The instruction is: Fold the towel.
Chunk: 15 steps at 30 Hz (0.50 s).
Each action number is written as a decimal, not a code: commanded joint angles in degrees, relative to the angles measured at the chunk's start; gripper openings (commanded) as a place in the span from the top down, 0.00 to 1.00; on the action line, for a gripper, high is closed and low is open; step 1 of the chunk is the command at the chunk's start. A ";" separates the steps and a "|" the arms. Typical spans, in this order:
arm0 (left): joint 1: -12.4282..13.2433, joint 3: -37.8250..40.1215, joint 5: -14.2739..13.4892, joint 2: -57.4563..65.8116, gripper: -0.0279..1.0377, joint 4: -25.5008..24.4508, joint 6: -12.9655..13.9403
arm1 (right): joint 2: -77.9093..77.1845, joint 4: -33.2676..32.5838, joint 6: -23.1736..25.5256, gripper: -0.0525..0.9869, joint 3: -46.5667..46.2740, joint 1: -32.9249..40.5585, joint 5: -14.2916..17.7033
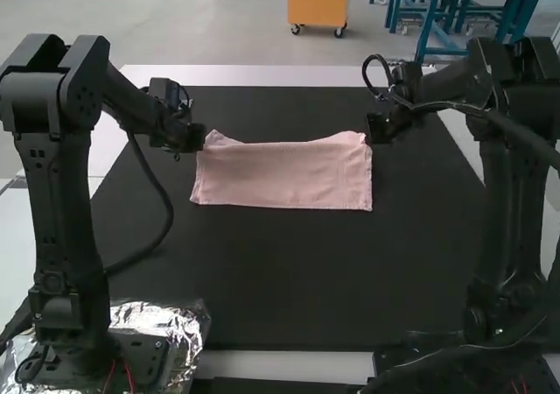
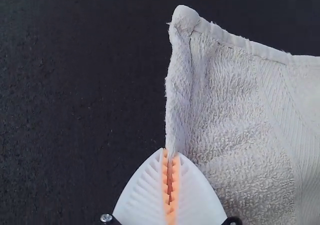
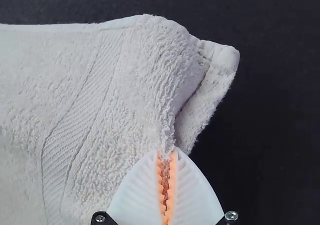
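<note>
Left hand (image 2: pixel 171 152) and right hand (image 3: pixel 167 151) are closed on opposite ends of the pink towel (image 1: pixel 280 177), near its far corners, the long axis laid crosswise between them.

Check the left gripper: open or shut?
Shut on the towel. In the left wrist view, the left gripper has its orange pads nearly together, with the towel's side edge pinched at the tips.

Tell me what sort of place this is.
Probably a robotics lab: a left arm and a right arm stand at a black-topped table, with a pink towel between them and crinkled foil by the left arm's base.
</note>
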 commanded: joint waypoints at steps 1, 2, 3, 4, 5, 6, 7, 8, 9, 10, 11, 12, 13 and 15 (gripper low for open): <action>2.10 -2.15 -0.89 -3.66 0.96 0.03 1.81 | -3.49 -0.43 -0.49 0.97 -2.84 -2.08 -0.59; 2.10 -2.85 -0.89 -4.45 0.96 0.03 1.81 | -4.28 -0.43 -0.41 0.97 -3.81 -2.08 -1.03; 2.10 -3.64 -0.89 -5.33 0.96 0.03 1.81 | -5.16 -0.43 -0.41 0.97 -4.69 -2.08 -1.38; 2.18 -4.44 -0.71 -6.21 0.96 0.03 1.81 | -6.04 -0.43 -0.41 0.97 -5.66 -2.08 -1.73; 2.10 -5.23 -0.45 -7.17 0.96 0.03 1.81 | -6.83 -0.43 -0.41 0.97 -6.71 -2.08 -1.82; 2.10 -6.02 -0.45 -8.05 0.96 0.03 1.81 | -7.54 -0.43 -0.41 0.97 -7.68 -1.99 -1.91; 2.10 -6.81 -0.45 -9.02 0.96 0.03 1.81 | -8.24 -0.43 -0.41 0.97 -8.64 -1.99 -2.26; 2.01 -7.60 -0.45 -9.90 0.96 -0.06 1.90 | -9.03 -0.43 -0.49 0.97 -9.52 -1.99 -2.52; 2.01 -8.39 -0.45 -10.78 0.96 -0.06 1.90 | -9.82 -0.43 -0.41 0.97 -10.67 -2.08 -2.52; 2.10 -9.27 -0.45 -11.48 0.96 -0.06 1.99 | -10.79 -0.43 -0.41 0.97 -11.63 -2.08 -2.61; 2.10 -9.97 -0.45 -12.27 0.96 -0.06 2.08 | -11.76 -0.43 -0.41 0.97 -12.60 -2.08 -2.61; 2.10 -10.68 -0.45 -12.89 0.96 -0.14 2.08 | -12.63 -0.34 -0.41 0.97 -13.65 -2.08 -2.96; 2.10 -11.47 -0.45 -13.42 0.96 -0.23 2.08 | -13.60 -0.34 -0.41 0.97 -14.62 -2.08 -3.14; 2.10 -13.14 -0.36 -14.73 0.96 -0.23 2.08 | -15.10 -0.34 -0.41 0.97 -16.47 -2.08 -3.14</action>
